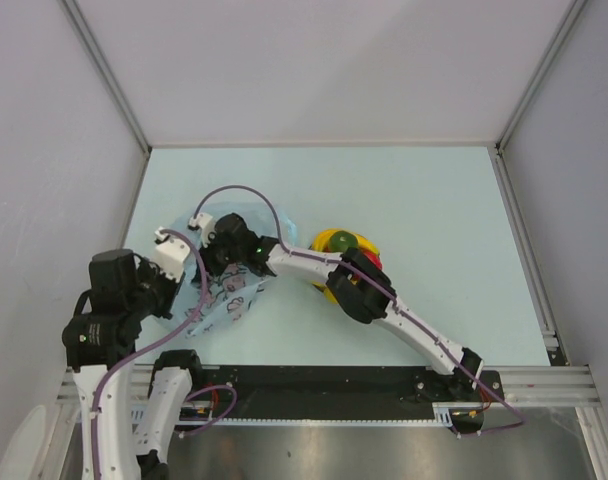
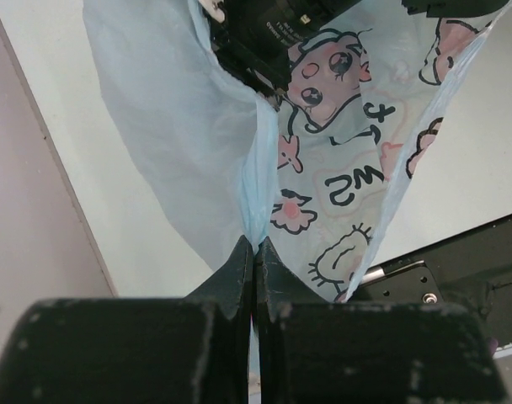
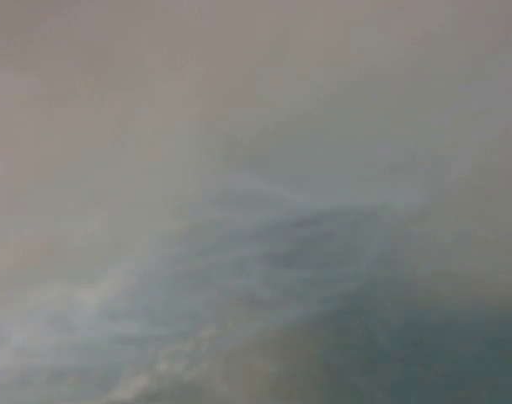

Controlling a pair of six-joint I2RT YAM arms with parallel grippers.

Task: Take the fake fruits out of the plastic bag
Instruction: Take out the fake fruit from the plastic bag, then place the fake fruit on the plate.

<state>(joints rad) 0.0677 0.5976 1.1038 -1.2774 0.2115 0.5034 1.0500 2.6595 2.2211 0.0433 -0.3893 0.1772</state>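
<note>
The bag [image 1: 229,295], thin pale blue plastic printed with pink and dark cartoon figures, lies crumpled close to the bench's [image 1: 434,220] near edge, toward its near-left corner. The left gripper [image 2: 254,252] comes at it from the left side. In the left wrist view its two dark fingers are pressed together, with a fold of the bag's edge pinched between their tips, and the plastic spreads away from that fold in two sheets. The right arm [image 1: 404,320] reaches across from the near-right of the bench. The right gripper [image 1: 216,243] is pushed into the top of the bag, on the side away from the near edge. The plastic hides its fingertips from above, and the right wrist view shows only a blur of pale blue film against the lens, so I cannot tell whether its fingers are apart or together. To the right of the bag, about midway along the bench's width and nearer the near edge than the far one, sits a yellow plate [image 1: 322,283]. A green fruit [image 1: 338,240] and a red fruit [image 1: 373,262] rest on it, partly covered by the right arm's elbow. Whether any fruit is inside the bag cannot be seen.
</note>
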